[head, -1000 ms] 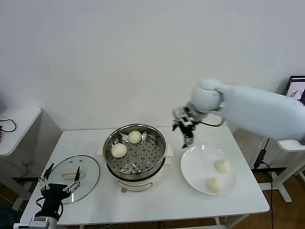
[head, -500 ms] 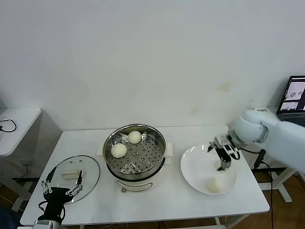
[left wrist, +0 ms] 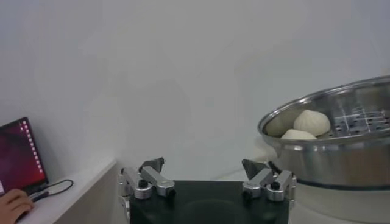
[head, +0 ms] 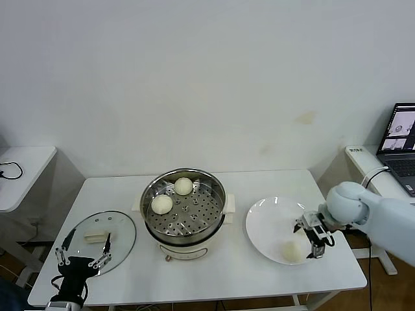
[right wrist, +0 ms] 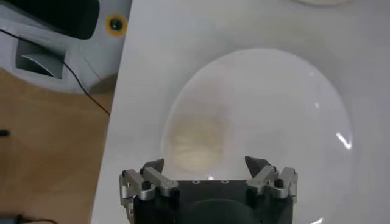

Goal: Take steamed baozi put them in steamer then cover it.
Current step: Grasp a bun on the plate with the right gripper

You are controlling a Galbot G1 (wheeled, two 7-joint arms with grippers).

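The steamer stands mid-table with two baozi in it, one at the back and one at the left. A third baozi lies on the white plate to the right; the fourth is hidden. My right gripper is open and empty, low over the plate's right side, just right of that bun. In the right wrist view the bun lies just beyond the spread fingertips of the gripper. The glass cover lies flat at the left. My left gripper is parked open at its front edge.
The left wrist view shows its gripper, the steamer rim with both buns, and a laptop. A second laptop sits on a side desk at right. A small side table stands at left. The table's right edge is close to the plate.
My right arm has swung from beside the steamer rightward and down over the plate. The bun at the plate's back right is now hidden behind it. The left gripper has sunk slightly.
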